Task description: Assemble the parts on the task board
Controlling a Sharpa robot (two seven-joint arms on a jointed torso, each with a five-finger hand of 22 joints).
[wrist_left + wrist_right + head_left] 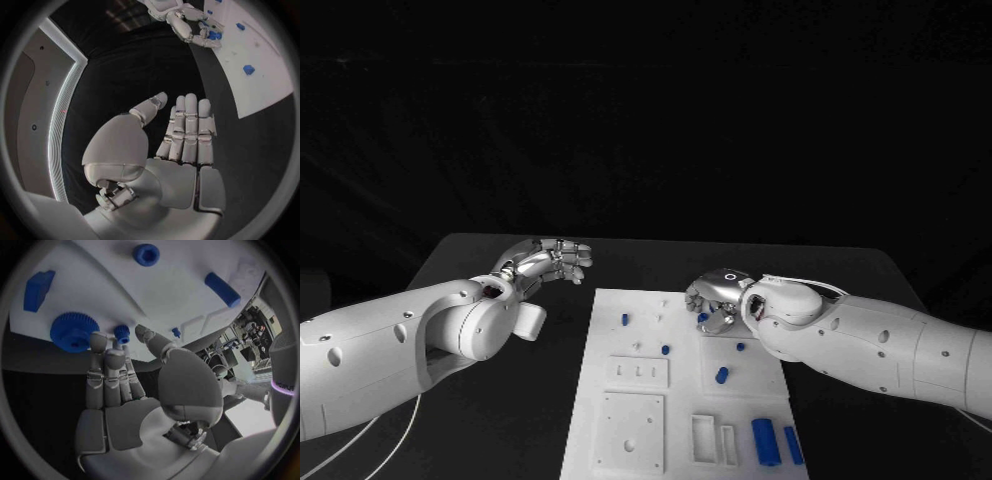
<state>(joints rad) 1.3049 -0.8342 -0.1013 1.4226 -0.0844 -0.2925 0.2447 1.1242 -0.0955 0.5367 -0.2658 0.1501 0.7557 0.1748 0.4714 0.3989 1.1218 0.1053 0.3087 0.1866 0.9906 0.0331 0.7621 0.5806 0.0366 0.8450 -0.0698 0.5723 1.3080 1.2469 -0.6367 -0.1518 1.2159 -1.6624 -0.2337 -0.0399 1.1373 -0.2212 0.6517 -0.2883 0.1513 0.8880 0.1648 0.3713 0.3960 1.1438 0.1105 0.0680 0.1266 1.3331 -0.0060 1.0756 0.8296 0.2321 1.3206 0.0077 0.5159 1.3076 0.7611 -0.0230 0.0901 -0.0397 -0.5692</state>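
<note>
Left hand (548, 260) raised over bare table (488, 250) left of task board (625, 440), fingers straight, holding nothing. Right hand (717, 298) over board's far edge, fingertips (123, 342) at small blue gear (122, 332) beside larger blue gear (73, 331); grasp not discernible. Other blue parts (764, 440) scattered on board.

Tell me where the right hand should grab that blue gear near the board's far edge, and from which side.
Probably by its toothed rim, coming down from above. The blue gear lies flat on the task board, so only the rim offers opposing faces for thumb and finger. The right hand is beside it, fingers apart, holding nothing.
</note>
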